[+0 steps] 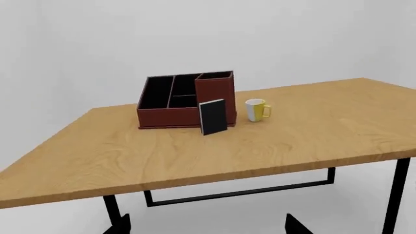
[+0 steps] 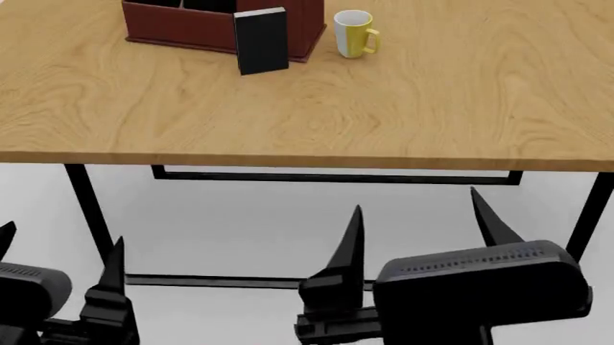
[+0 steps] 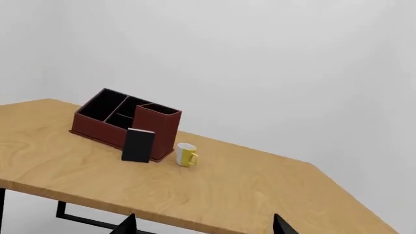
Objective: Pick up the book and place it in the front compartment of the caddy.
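I see a thin black hardcover book (image 2: 261, 41) standing upright on a light wooden table (image 2: 317, 115), its long axis vertical. Its broad black cover faces my head camera, turned slightly, and a strip of white page edge shows along its top. The book stands against the near wall of a dark red-brown, leather-look rectangular caddy (image 2: 182, 27) with a black-lined, divided interior; I cannot tell whether it touches that wall. The caddy's taller corner section (image 1: 215, 95) rises just behind the book. A white-and-yellow ceramic mug (image 2: 354, 33) stands beside the caddy, apart from the book, its handle turned away from the caddy.

My left gripper (image 2: 60, 262) sits below the table edge, its black pointed fingers (image 2: 114, 269) spread wide apart, holding nothing and touching nothing. My right gripper (image 2: 422, 226) is also below the table edge, fingers (image 2: 347, 248) likewise spread wide and empty. The book is well apart from both, far ahead of and above the fingertips, closer to the line of the left fingers than the right.

I can read no brand, label or writing on the book, caddy or mug.
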`<state>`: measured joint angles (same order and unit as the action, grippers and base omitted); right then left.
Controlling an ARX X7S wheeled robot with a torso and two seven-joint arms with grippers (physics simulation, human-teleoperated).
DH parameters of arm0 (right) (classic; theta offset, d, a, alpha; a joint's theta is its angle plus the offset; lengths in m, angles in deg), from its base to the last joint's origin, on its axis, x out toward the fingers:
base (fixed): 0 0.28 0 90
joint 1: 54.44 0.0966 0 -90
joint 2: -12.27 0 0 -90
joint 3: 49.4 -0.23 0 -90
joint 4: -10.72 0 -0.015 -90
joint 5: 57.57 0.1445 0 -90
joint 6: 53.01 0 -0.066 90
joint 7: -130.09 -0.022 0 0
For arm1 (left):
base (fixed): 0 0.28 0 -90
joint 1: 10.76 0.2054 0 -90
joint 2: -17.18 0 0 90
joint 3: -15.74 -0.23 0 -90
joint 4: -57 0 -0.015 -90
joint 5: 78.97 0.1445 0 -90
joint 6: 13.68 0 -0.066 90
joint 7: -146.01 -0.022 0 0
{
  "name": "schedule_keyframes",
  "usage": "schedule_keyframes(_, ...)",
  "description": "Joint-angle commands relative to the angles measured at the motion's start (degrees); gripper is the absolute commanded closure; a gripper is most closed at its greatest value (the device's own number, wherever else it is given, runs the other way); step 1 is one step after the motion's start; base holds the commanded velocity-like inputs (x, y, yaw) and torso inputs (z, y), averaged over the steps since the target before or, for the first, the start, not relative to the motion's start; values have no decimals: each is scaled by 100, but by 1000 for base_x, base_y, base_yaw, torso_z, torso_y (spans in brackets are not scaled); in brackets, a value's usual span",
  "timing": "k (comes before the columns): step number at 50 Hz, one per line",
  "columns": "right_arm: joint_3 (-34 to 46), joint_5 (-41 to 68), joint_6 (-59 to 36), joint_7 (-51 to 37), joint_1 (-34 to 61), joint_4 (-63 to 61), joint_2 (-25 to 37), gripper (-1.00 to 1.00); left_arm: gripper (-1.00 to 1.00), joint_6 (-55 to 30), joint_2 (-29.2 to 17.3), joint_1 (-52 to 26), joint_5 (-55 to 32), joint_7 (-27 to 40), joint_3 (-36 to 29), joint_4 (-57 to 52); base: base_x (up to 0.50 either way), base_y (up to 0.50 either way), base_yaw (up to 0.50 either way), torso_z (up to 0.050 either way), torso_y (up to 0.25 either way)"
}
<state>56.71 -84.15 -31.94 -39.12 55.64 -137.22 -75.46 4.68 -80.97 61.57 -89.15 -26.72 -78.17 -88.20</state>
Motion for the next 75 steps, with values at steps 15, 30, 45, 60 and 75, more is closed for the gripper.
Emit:
schedule_keyframes(15,348,-1360,-441,558,409,-205,-225,-100,-100,-269,-77,-251,-242,123,-22,-219,0,100,0,0,0)
schedule_keyframes(30,246,-1108,-435,435,411,-205,-225,-100,-100,-94,-118,-176,-290,184,-52,-84,0,500,0,0,0)
schedule_keyframes(45,66,-901,-370,355,335,-204,-224,-100,-100,-147,-114,-287,-368,262,-132,-61,0,491,0,0,0)
schedule_keyframes(60,-177,-332,-507,75,398,-205,-224,-100,-100,58,-164,-135,-416,304,-135,9,113,11,0,0,0)
schedule_keyframes(75,-130,-411,-596,99,496,-205,-224,-100,-100,82,-208,-129,-467,371,-124,-5,500,0,0,0,0)
